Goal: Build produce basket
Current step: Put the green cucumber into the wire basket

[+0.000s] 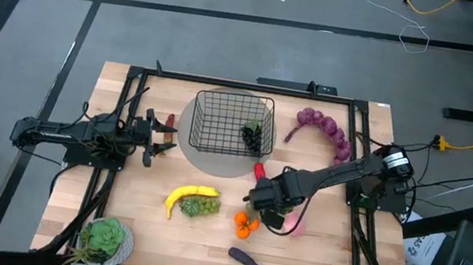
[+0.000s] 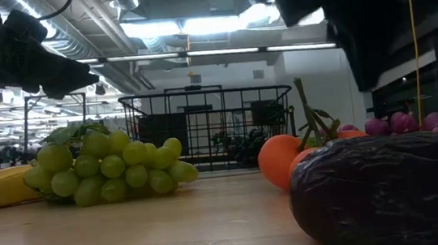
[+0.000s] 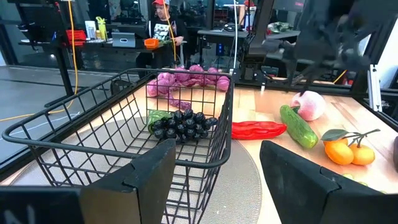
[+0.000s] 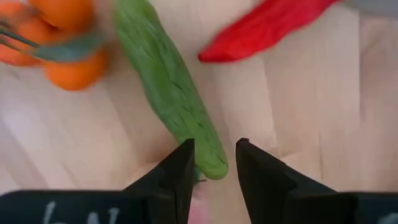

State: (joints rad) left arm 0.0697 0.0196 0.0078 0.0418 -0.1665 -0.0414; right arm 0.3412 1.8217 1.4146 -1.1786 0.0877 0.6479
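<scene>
Green cucumber (image 4: 168, 87) lies at five o'clock from the basket (image 1: 231, 121), so I centre my right gripper (image 4: 214, 163), its fingers parted and empty, over its near end before closing.

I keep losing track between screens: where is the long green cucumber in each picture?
High view: not visible, hidden under the right arm.
Low view: not in it.
Left wrist view: long green cucumber, right of the red chili pepper.
Right wrist view: cucumber, centre.
Shared landmark: that chili.
</scene>
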